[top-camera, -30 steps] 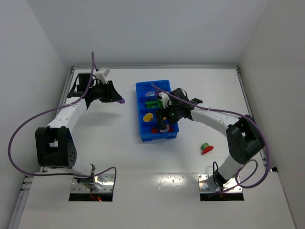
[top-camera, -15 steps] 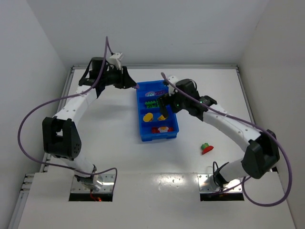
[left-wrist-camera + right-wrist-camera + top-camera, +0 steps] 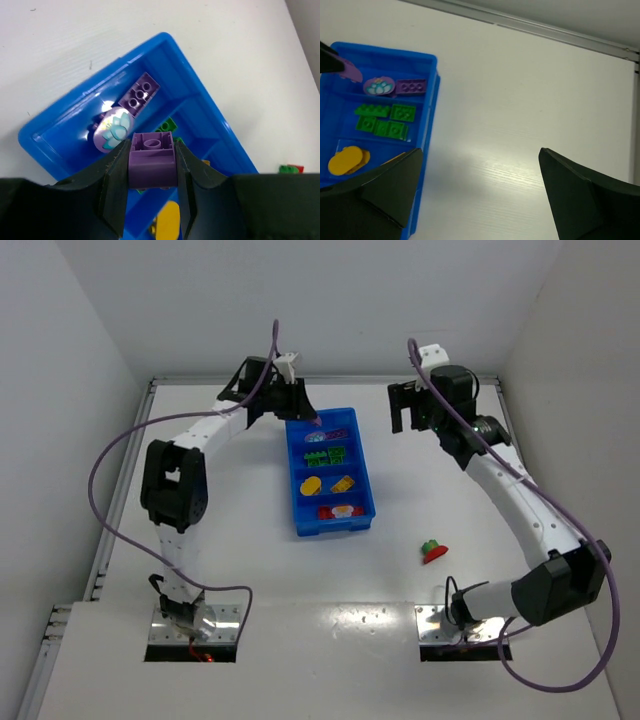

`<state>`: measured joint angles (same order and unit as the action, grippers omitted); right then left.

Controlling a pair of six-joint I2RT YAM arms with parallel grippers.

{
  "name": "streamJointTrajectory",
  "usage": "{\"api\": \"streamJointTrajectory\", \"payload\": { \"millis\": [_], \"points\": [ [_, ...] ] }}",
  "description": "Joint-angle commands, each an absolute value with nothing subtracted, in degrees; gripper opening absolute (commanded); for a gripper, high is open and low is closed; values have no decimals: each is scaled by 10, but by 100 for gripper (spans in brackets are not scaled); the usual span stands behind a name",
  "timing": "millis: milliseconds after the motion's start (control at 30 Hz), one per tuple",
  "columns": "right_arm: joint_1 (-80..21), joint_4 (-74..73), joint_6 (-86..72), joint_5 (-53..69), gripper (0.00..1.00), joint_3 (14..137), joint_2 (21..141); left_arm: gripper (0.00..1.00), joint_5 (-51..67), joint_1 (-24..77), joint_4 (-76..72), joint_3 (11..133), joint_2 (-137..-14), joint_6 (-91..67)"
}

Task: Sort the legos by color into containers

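The blue tray (image 3: pixel 297 502) lies mid-table, split into four compartments. Its far compartment holds a round purple piece (image 3: pixel 112 131) and a purple brick (image 3: pixel 140 94). In front of those come green pieces (image 3: pixel 328 455), then yellow pieces (image 3: pixel 312 484), then red pieces (image 3: pixel 338 511) nearest. My left gripper (image 3: pixel 312 420) is shut on a purple piece (image 3: pixel 151 155) above the tray's far end. My right gripper (image 3: pixel 405 410) is open and empty, high over bare table right of the tray (image 3: pixel 432 90). A loose red and green piece (image 3: pixel 432 551) lies on the table.
White walls stand close on the left, back and right. A metal rail (image 3: pixel 530 27) runs along the table's far edge. The left arm's purple cable (image 3: pixel 110 455) loops over the left side of the table.
My left gripper has carried the purple piece rightward from the far left to above the tray's far end. My right gripper has pulled up and away from the tray to the back right.
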<state>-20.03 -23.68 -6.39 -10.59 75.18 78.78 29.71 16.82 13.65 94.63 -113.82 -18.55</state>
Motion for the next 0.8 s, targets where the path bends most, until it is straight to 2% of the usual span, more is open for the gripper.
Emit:
{"api": "streamJointTrajectory", "payload": {
  "millis": [0,167,467,667,767],
  "points": [
    [-176,-272,-54,-120,100,789,786,32,274,174,121,997,-1172,-207],
    [-149,-272,-48,-108,100,795,791,38,263,174,121,1043,-1221,-212],
    [-133,-299,35,-72,100,770,807,66,258,179,142,1067,-1253,-191],
    [-113,-378,171,73,98,730,794,68,279,179,142,1060,-1223,-180],
    [-101,-487,253,149,93,730,788,68,279,179,142,1053,-1177,-180]
  ]
}}
